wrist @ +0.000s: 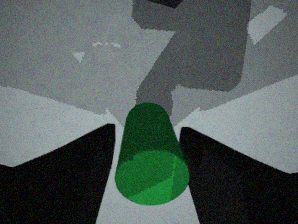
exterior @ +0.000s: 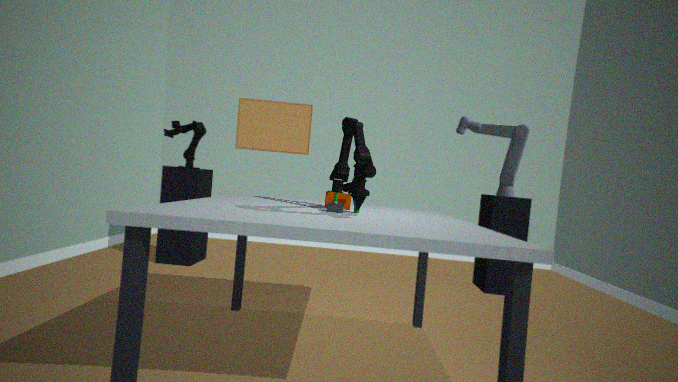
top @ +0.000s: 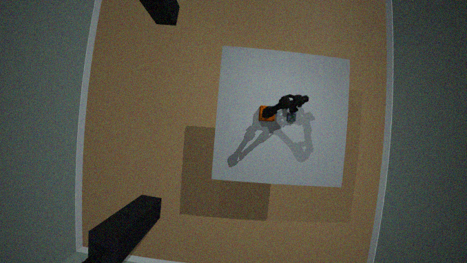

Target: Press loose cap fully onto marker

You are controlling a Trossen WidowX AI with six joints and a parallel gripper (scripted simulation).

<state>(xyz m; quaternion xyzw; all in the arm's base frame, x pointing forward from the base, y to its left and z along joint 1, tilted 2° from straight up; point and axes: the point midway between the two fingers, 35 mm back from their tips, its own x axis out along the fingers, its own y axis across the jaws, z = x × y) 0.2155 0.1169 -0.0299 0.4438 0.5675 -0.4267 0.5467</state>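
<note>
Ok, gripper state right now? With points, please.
Gripper (top: 293, 109) (exterior: 357, 204) (wrist: 148, 133): jaws partly closed, with the green marker cap (exterior: 356, 210) (wrist: 152, 175) between them; whether they grip it cannot be told.

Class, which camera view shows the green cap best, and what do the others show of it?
The wrist view: the green cap looms large between the gripper's fingers. The exterior view shows only a tiny green bit beneath the gripper; in the top view I cannot make it out.
</note>
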